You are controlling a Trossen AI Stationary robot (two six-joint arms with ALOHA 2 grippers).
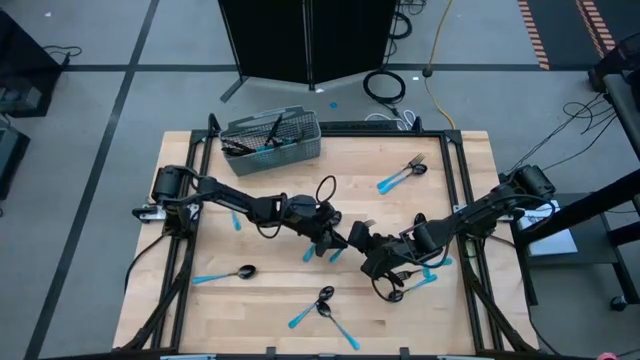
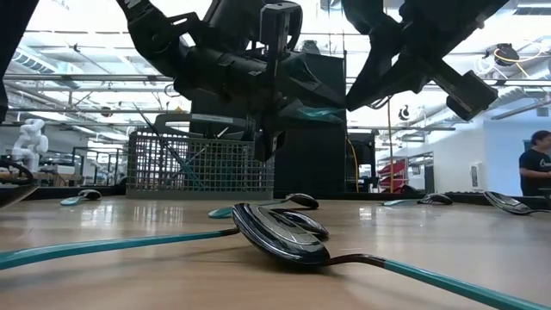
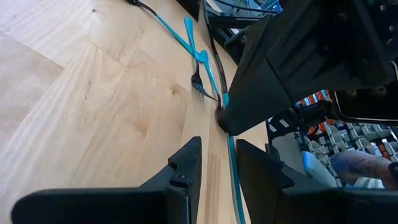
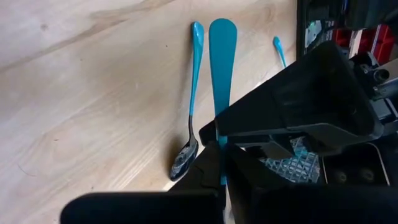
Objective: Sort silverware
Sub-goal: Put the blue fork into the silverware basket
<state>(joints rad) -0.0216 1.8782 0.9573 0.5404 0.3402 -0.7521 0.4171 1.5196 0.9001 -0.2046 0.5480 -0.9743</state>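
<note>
The two hands meet at the middle of the table (image 1: 270, 195) over one piece (image 4: 222, 56) of silverware, which looks like a hand-over. The right hand (image 1: 362, 247) reaches in from 3 o'clock and is clenched on the piece. The broad blue handle runs straight out ahead of its fingers. That leaves the rounded handle end free for the other arm to take.

The left hand (image 1: 333, 238) comes from 9 o'clock. Its fingers (image 3: 186, 177) stand apart with the blue strip between them. The strip lies close against one finger and there is a gap to the other, so this hand seems released, not gripping.

The piece's long axis appears to slant across the line between the two hands, roughly 1 to 7 o'clock. The blue end points toward 7 o'clock, and the head is hidden in or behind the right hand. Whether it is a knife, fork or spoon cannot be told.

A spoon (image 4: 189, 143) lies on the wood just beside the held handle and parallel to it, bowl toward the right hand. More pieces are scattered about — one spoon (image 1: 225, 274) at 8 o'clock, others at 1 and 6. The basket (image 1: 300, 148) sits at 11 o'clock by the far edge, some silverware already in it.
</note>
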